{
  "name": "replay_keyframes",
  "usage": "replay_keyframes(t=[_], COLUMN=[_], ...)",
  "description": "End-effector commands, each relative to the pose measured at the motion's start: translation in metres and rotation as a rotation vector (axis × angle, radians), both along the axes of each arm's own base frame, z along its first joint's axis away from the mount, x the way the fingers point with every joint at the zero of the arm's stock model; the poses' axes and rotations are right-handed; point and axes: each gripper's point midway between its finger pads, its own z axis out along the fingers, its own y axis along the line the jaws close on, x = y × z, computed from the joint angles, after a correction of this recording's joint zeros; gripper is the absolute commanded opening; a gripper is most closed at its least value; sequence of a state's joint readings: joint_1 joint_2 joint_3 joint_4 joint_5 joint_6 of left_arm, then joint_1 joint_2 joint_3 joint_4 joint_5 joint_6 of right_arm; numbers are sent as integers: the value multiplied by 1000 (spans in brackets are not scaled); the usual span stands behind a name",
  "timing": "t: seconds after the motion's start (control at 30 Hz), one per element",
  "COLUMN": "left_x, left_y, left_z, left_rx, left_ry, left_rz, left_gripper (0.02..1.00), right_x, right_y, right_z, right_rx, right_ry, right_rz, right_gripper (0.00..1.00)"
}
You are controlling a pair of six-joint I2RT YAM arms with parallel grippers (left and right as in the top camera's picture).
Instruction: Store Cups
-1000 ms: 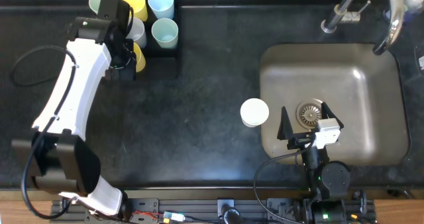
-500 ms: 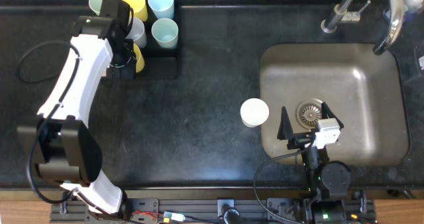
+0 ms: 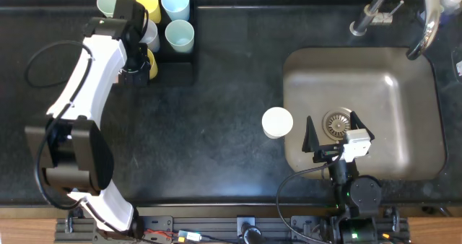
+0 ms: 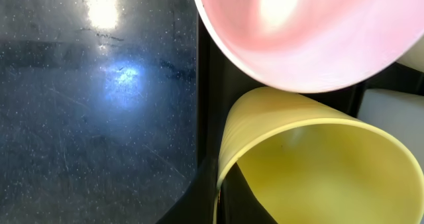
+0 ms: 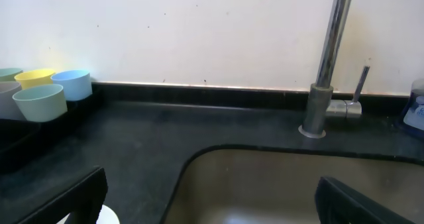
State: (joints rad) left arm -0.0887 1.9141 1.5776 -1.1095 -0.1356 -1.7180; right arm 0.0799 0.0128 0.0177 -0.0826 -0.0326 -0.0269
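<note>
Currently left gripper (image 3: pixel 136 56) sits at 11 o'clock over yellow plastic cup (image 4: pixel 318 158); it holds that cup by the rim. Right gripper (image 3: pixel 334 132), jaws wide, over steel sink (image 3: pixel 404 92), 4 o'clock.

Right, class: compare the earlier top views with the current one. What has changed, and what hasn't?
The left arm has swung slightly right and up the picture, with the left gripper staying at the cup rack. The white cup and the right gripper, jaws open, stayed put.
</note>
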Motion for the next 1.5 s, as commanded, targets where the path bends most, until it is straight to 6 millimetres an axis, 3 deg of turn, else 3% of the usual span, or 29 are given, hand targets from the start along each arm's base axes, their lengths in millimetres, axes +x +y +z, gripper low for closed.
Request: replay_keyframes(t=[0.03, 0.13, 0.37, 0.5, 0.63, 0.73, 0.83, 0.93, 1.0, 1.1, 1.17, 1.27, 1.5], left_x=[-2, -1, -1, 0, -5, -12, -21, -32, -40, -59, -79, -108, -149], left_y=[10, 11, 13, 15, 15, 23, 31, 31, 21, 2, -10, -20, -25], left_z=[-5, -5, -2, 24, 85, 152, 227, 283, 313, 340, 343, 324, 224], left_rx=[38, 45, 56, 79, 120, 257, 477, 663, 811, 1020, 1149, 1272, 1303], left_ry=[17, 16, 7, -62, -224, -398, -559, -667, -759, -930, -1052, -1166, -1252], left_rz=[-4, -3, -2, -4, -35, -155, -406, -691, -912, -1118, -1190, -1231, -1237], left_gripper=[42, 77, 275, 380, 494, 575, 706, 748, 805, 943, 1000, 1000, 1000], right_x=[0, 0, 0, 0, 0, 0, 0, 0, 0, 0, 0, 0, 0], right_y=[-2, -2, -2, -2, -2, -2, -2, -2, -2, -2, -2, -2, -2], right_z=[-3, -3, -3, -3, -3, -3, -3, -3, -3, -3, -3, -3, -3], right_rx=[4, 4, 4, 4, 4, 4, 4, 4, 4, 4, 4, 4, 4], right_ry=[-1, -1, -1, -1, -1, -1, -1, -1, -1, -1, -1, -1, -1], right_rz=[-10, -9, -9, -10, -9, -9, -9, -10, -9, -9, -10, -9, -9], right_gripper=[998, 998, 996, 998, 996, 996, 993, 998, 996, 998, 998, 998, 996])
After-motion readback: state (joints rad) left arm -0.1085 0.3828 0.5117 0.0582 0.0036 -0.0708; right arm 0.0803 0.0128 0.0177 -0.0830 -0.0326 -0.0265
